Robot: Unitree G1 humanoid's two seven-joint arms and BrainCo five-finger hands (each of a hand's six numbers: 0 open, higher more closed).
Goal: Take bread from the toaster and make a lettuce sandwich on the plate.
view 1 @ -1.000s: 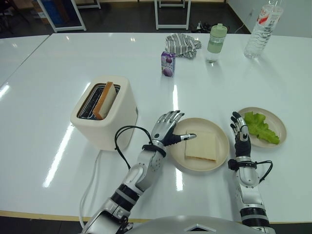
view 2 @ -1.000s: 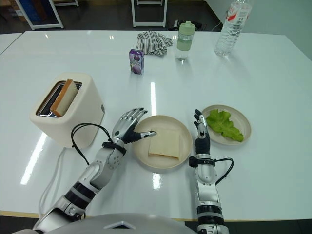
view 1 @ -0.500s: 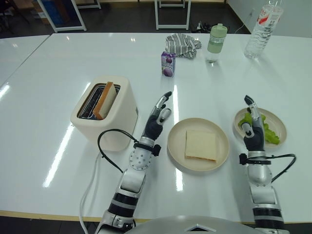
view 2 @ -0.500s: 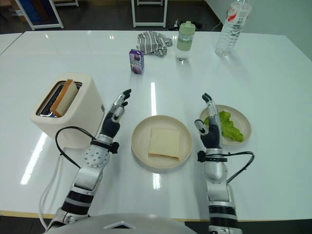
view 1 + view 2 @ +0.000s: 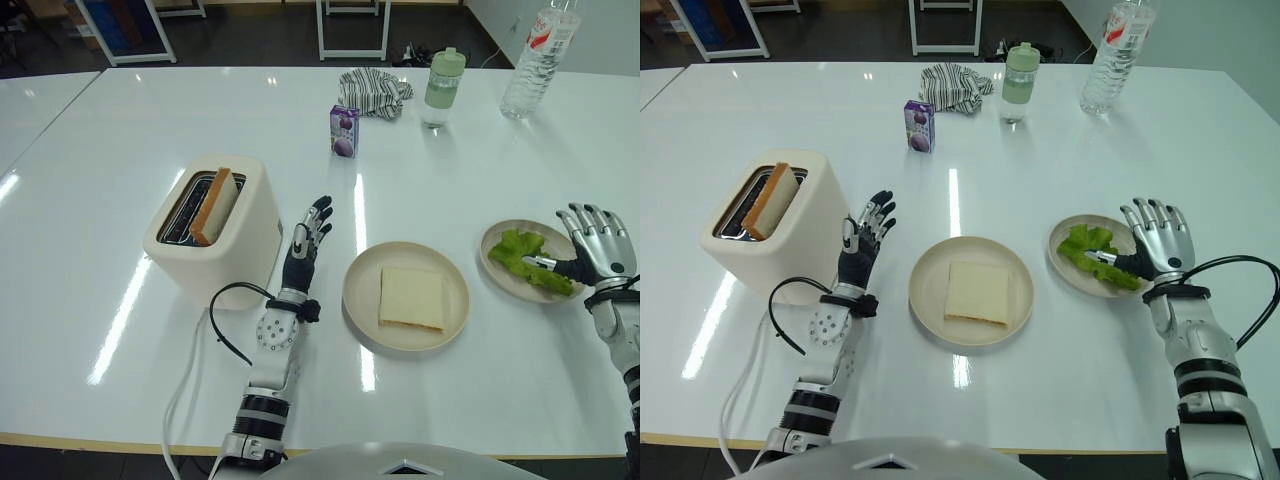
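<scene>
Moving the right hand beside the plate of lettuce, both hands spread wide and holding nothing.

The white bench (image 5: 100, 150) is carrying the toaster (image 5: 232, 262) at the left. The plate (image 5: 357, 300) is sitting just right of it, and a smaller plate (image 5: 540, 227) is sitting further right. The left hand (image 5: 303, 245) is standing upright between toaster and plate, while the right hand (image 5: 598, 250) is moving by the smaller plate's right rim, its thumb pointing onto the lettuce (image 5: 525, 258). One bread slice (image 5: 412, 298) is lying flat on the plate and another slice (image 5: 213, 205) is sticking up from the toaster.
</scene>
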